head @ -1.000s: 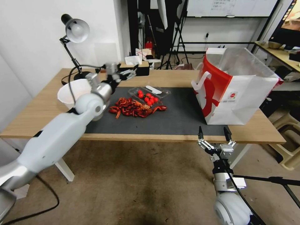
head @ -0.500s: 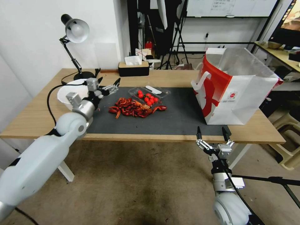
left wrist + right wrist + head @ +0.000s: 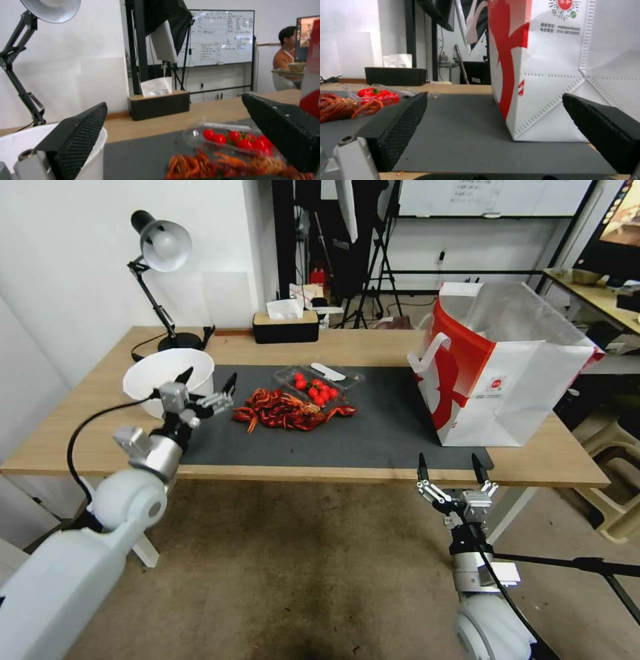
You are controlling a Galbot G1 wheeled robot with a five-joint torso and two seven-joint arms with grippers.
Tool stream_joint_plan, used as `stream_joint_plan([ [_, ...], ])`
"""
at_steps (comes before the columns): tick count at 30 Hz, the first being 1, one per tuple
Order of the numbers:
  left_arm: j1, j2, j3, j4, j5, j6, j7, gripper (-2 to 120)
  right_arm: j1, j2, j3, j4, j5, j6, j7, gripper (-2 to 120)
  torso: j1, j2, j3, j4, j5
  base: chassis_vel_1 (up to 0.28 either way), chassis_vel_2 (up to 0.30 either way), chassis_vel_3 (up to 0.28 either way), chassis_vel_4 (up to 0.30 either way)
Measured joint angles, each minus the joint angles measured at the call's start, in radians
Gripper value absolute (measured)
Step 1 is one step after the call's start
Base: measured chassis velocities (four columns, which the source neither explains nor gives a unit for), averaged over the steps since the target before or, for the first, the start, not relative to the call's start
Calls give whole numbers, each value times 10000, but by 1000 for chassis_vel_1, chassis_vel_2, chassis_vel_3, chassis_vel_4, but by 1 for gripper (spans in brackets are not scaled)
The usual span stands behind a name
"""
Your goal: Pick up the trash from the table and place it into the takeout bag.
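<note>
While the table (image 3: 373,343) stretches wide under its dark mat (image 3: 380,430), the takeout bag (image 3: 513,380) stands upright on the mat's right end, mouth open, just beyond the right gripper (image 3: 451,468). That gripper hovers above table height at the table's near edge, fingers (image 3: 400,125) spread wide and empty; in the right wrist view the bag's white and red corner sits between and beyond them, with bare mat before it.

The left gripper (image 3: 205,383) hovers over the left end of the mat, fingers (image 3: 78,135) held apart and gripping nothing. The white bowl (image 3: 167,380) sits right behind the far-left finger, close against it. Just beyond the other fingertip lies the trash: a heap of red crayfish shells (image 3: 287,410), and past that a clear tray of cherry tomatoes (image 3: 319,381) with a white spoon (image 3: 328,371) across it. Neither touches the fingers.

Open mat lies between the shells and the bag, and bare wood runs along the near edge. A black tissue box (image 3: 285,325) and a desk lamp (image 3: 160,253) stand at the far edge, well away from both grippers.

Compared with a second ago, the left arm has drawn back from near the tissue box, toward the robot, to the bowl's side; the right gripper has barely moved, and the trash and bag lie as they did.
</note>
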Motion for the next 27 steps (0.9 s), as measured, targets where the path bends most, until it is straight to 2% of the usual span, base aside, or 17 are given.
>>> stream_joint_plan([
  [3,681,-222,-242,-206,467,-197,-19,100,-30,31,0,16,-61,1,6,100,1,0,-1,7,1,0,0,0,0],
  [8,1693,-668,-659,-465,1185,-602,-61,100,-117,66,-15,58,-142,1,19,100,0,1,0,5,0,0,0,0,0],
  [27,3725,-2069,-1471,-692,2899,-1566,-242,100,-392,122,-8,180,-360,62,117,100,1,1,0,5,0,0,0,0,0],
])
